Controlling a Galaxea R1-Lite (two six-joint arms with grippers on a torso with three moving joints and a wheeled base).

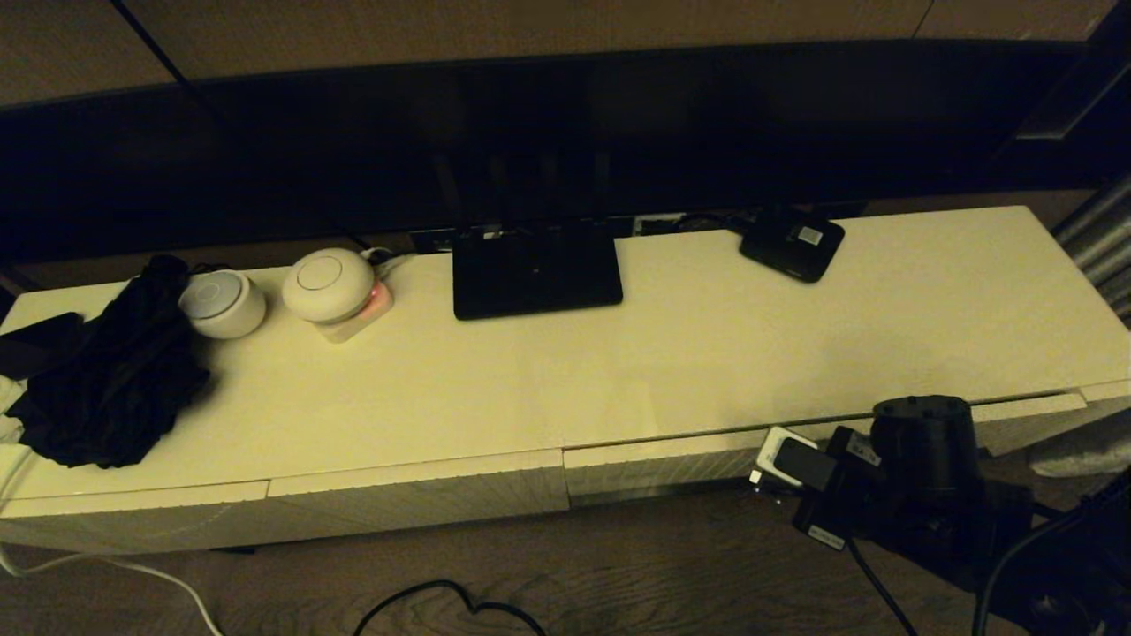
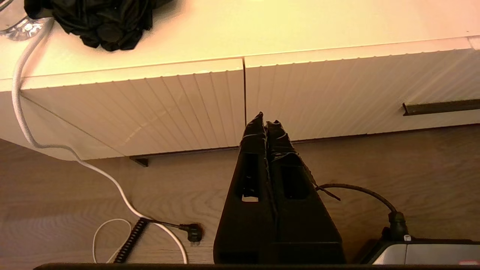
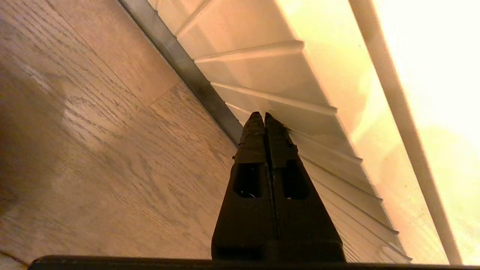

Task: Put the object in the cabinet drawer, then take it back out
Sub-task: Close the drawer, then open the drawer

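Closely, the right gripper's (image 3: 264, 117) closed fingers meet the cabinet drawer (image 3: 270, 71) front.

You have open room along the counter (image 1: 707, 353) front edge from middle to right corner. The black cloth (image 1: 115, 380) blocks the left end; two white round devices (image 1: 327, 284), the router (image 1: 535, 269) and a small black device (image 1: 793, 245) line the back edge.

The right gripper's (image 3: 264, 117) fingers, pressed together, meet the ribbed drawer front (image 3: 285, 78).
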